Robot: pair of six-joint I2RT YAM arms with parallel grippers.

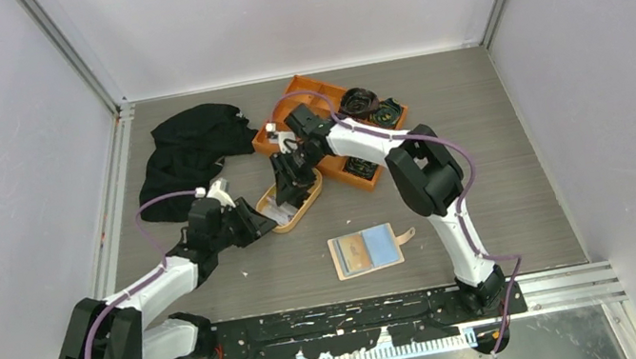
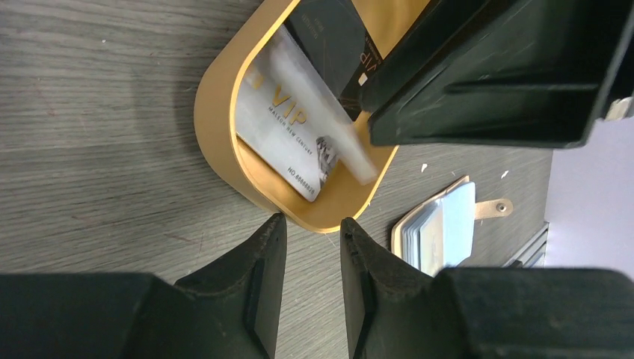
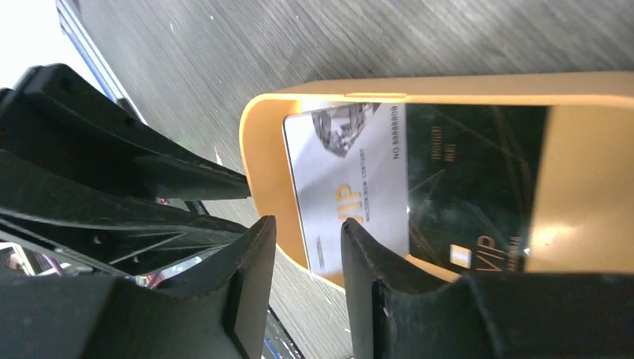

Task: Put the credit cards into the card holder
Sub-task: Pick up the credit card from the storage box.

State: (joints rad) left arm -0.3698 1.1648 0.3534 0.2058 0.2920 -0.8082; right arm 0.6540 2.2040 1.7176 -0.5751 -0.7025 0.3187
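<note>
An oval orange dish (image 1: 309,198) holds a white VIP card (image 2: 288,127) and a black card (image 2: 329,37); both also show in the right wrist view, white (image 3: 351,172) and black (image 3: 471,179). My right gripper (image 1: 287,179) is open over the dish, and its fingertips (image 3: 348,228) straddle the dish wall (image 3: 258,149) and the white card's edge. My left gripper (image 2: 310,224) is open and empty, its tips at the dish's near end rim (image 2: 217,134). The beige card holder (image 1: 366,251) lies open on the table with a light blue card showing (image 2: 456,217).
A large orange divided tray (image 1: 332,164) with dark items stands behind the dish. A black cloth (image 1: 193,146) lies at the back left. The arms' black base rail (image 1: 364,312) runs along the near edge. My left gripper's body (image 3: 112,187) sits close beside the right fingers.
</note>
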